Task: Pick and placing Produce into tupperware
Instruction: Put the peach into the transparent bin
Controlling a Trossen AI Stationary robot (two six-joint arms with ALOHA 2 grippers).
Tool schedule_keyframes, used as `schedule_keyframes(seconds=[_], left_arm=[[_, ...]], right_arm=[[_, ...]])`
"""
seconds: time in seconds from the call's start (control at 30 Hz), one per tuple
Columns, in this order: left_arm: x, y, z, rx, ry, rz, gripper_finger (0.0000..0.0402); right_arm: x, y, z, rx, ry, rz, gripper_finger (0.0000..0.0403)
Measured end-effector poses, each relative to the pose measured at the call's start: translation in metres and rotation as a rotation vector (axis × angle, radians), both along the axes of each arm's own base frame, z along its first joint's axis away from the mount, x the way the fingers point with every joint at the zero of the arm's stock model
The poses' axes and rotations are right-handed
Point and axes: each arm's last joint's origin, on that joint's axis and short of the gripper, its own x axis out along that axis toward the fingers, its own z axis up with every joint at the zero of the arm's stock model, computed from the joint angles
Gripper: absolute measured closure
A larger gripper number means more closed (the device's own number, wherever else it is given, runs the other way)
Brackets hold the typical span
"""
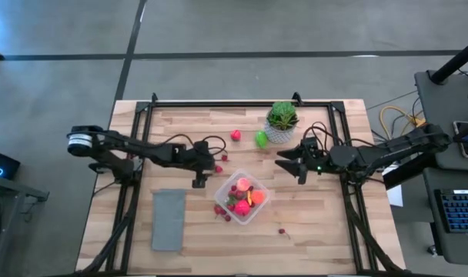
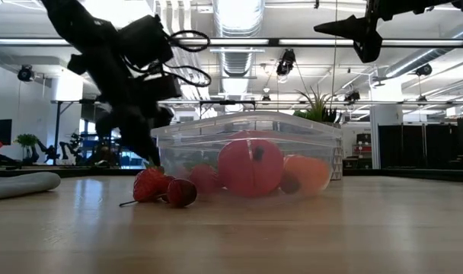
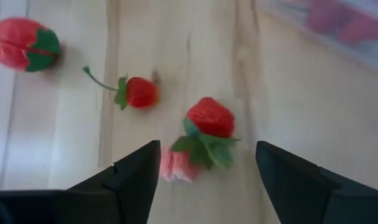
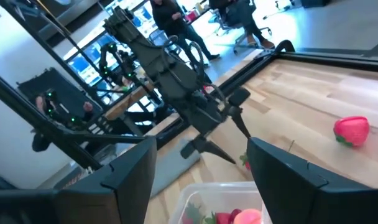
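Left gripper (image 3: 204, 165) partly open, just above red berries (image 3: 209, 118) on the table beside the clear box (image 1: 242, 198). Right gripper (image 1: 290, 162) open too, up high past the box

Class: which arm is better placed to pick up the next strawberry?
Left, probably. Its open end effector hangs right over a strawberry beside the tupperware; the right end effector hovers farther off.

Clear tupperware (image 1: 256, 209) with red, pink, orange produce (image 1: 242, 198) inside. Red berries (image 3: 211, 117) have green leaves. Bright green piece (image 1: 261, 139); spiky green plant (image 1: 282, 115) in white pot. Grey flat rectangle (image 1: 168, 219). Light wood desk (image 1: 311, 223). Dark fingers (image 3: 136, 171).
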Motion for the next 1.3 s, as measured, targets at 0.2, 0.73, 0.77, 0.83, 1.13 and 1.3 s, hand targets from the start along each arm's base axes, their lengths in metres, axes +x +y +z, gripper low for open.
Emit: schedule_keyframes(seconds=[0.2, 0.73, 0.77, 0.83, 1.13, 1.3], left_arm=[[0.004, 0.002, -0.008, -0.004, 0.036, 0.012, 0.0188], [0.000, 0.025, -0.010, -0.012, 0.040, 0.105, 0.0204], [0.000, 0.026, -0.010, -0.006, 0.042, 0.101, 0.0204], [-0.001, 0.028, -0.010, 0.000, 0.044, 0.100, 0.0204], [-0.004, 0.028, -0.014, -0.031, 0.055, 0.061, 0.0204], [-0.005, 0.028, -0.015, -0.031, 0.057, 0.061, 0.0204]], right_arm=[[-0.003, 0.000, 0.003, -0.003, -0.012, 0.009, 0.0160], [-0.010, -0.002, 0.003, -0.010, 0.017, 0.013, 0.0154], [-0.010, -0.002, 0.003, -0.010, 0.017, 0.013, 0.0154], [-0.010, -0.002, 0.002, -0.012, 0.023, 0.013, 0.0154], [-0.010, -0.002, 0.002, -0.013, 0.032, 0.013, 0.0154], [-0.010, -0.002, 0.001, -0.011, 0.039, 0.012, 0.0157]])
